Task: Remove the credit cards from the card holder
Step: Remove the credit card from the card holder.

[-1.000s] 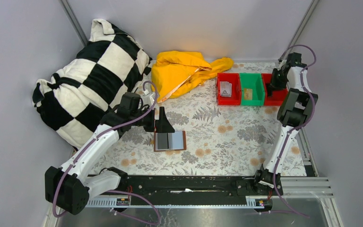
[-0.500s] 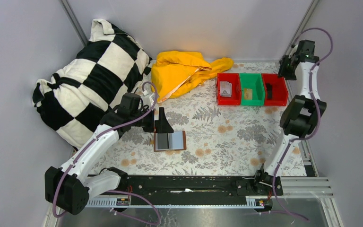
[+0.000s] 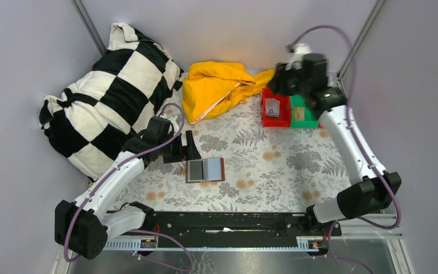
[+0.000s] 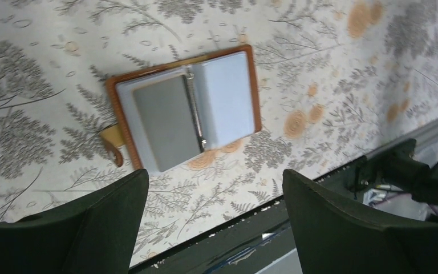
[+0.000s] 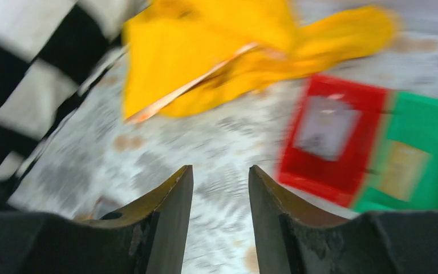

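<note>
The card holder (image 4: 222, 94) lies open on the floral cloth (image 4: 319, 57); left gripper (image 4: 214, 188) hovers above, jaws wide, empty; right gripper (image 5: 219, 182), slightly parted, holds nothing; grey card (image 4: 162, 120) looks light, stiff, slick; probably pinch its edge.

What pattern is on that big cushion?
Black-and-white checks on the cushion, clearest in the top view.

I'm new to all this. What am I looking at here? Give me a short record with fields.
Card holder: lies open and flat, what looks like a grey card in its left-hand pocket
Left pincer: open, empty, above the holder
Right pincer: open, empty, raised near the bins
Left red bin: pale cards inside
Green bin: one tan card inside
Also there: yellow cloth, checkered pillow
</note>
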